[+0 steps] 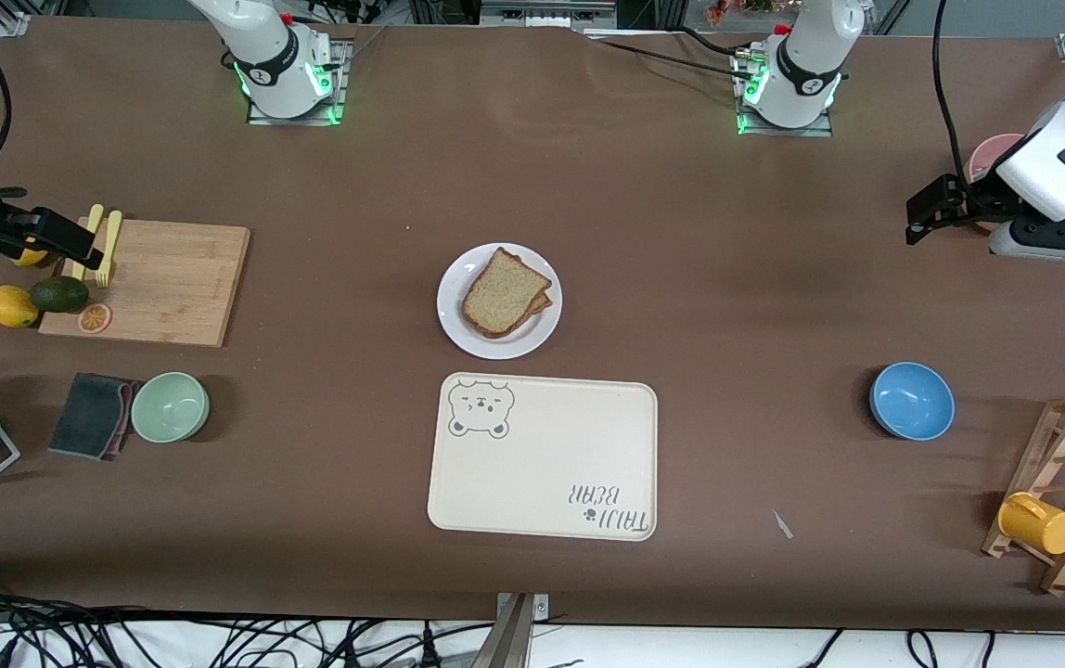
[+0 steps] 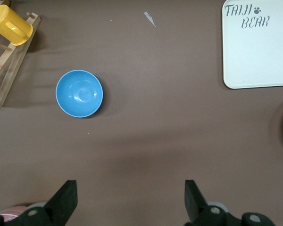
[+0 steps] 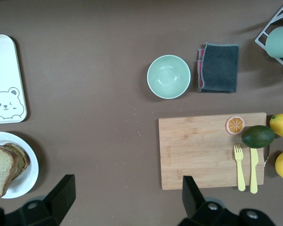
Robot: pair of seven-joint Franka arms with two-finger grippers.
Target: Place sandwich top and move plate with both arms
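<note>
The round plain white plate carries the sandwich: the sandwich top, a roughly square slice of light-brown wholemeal bread with a darker crust and one domed edge, lies flat on a second slice whose edge peeks out beneath it. The plate sits just beside the cream rectangular tray with the bear print, farther from the front camera than the tray; the tray's surface is bare.

A pale green round bowl and a blue round bowl, both with nothing in them, stand well apart from the plate, toward the right arm's and the left arm's ends of the table.

The left gripper hovers over bare table at the left arm's end, fingers spread wide, holding nothing. The right gripper, also wide open and holding nothing, hovers by the wooden cutting board.
</note>
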